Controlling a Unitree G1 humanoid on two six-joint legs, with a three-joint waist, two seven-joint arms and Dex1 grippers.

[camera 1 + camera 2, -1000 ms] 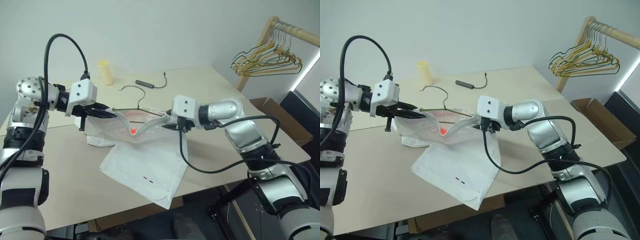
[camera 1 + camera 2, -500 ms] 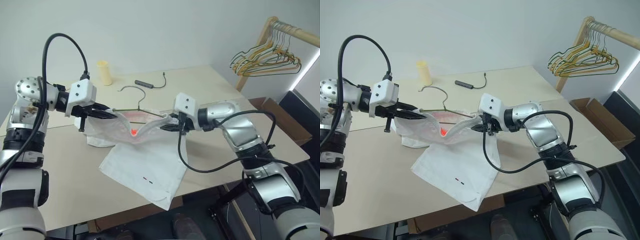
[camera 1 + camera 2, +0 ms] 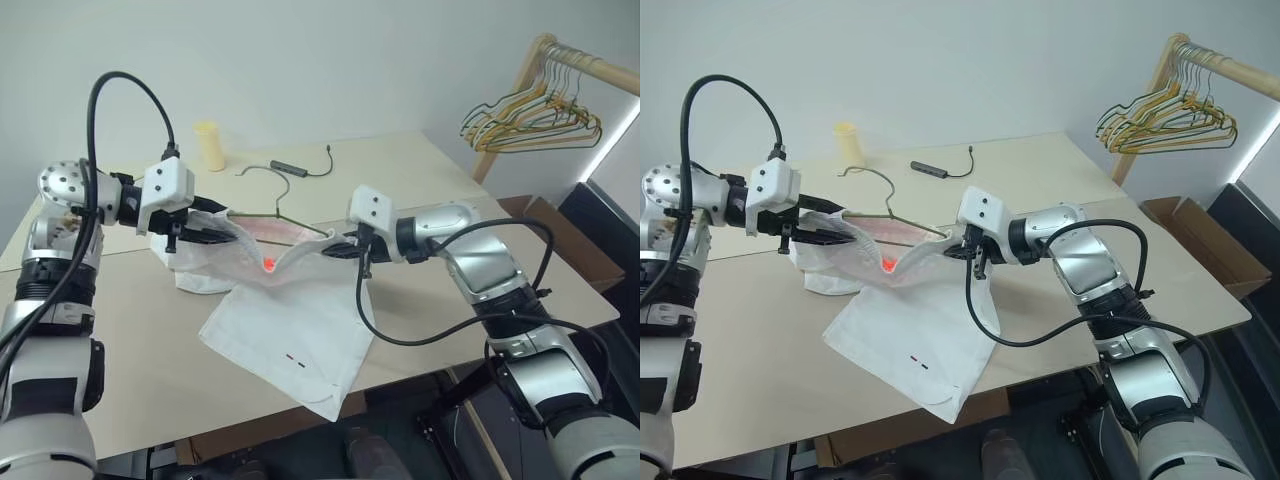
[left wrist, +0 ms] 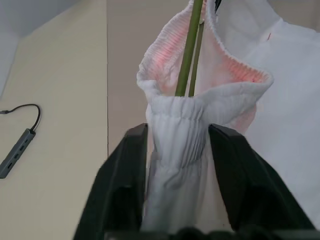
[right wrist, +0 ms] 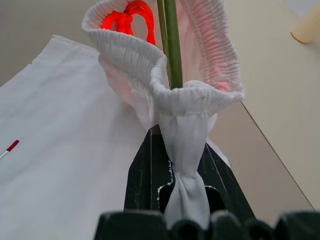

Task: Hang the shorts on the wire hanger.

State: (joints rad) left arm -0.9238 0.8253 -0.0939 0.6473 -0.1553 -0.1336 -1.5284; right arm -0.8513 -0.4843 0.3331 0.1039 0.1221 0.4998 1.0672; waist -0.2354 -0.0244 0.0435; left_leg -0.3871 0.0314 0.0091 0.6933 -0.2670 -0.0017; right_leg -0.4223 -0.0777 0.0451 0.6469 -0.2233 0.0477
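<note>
Jaws: right gripper pinching shorts waistband — left gripper parted around it.

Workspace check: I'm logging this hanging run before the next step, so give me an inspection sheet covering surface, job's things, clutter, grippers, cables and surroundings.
Surface: beige table, edges in view.
Job's things: shorts held up by the waistband between both arms, legs trailing on the table; wire hanger runs inside the waistband, hook toward the far side.
Clutter: pale yellow cup; small dark adapter with its lead.
Grippers: left gripper jaws apart, waistband between them; right gripper jaws closed on the waistband.
Cables: black cable looping over the left arm; another hanging under the right arm.
Surroundings: wooden rack with a bunch of coloured hangers; cardboard box; plain wall.
</note>
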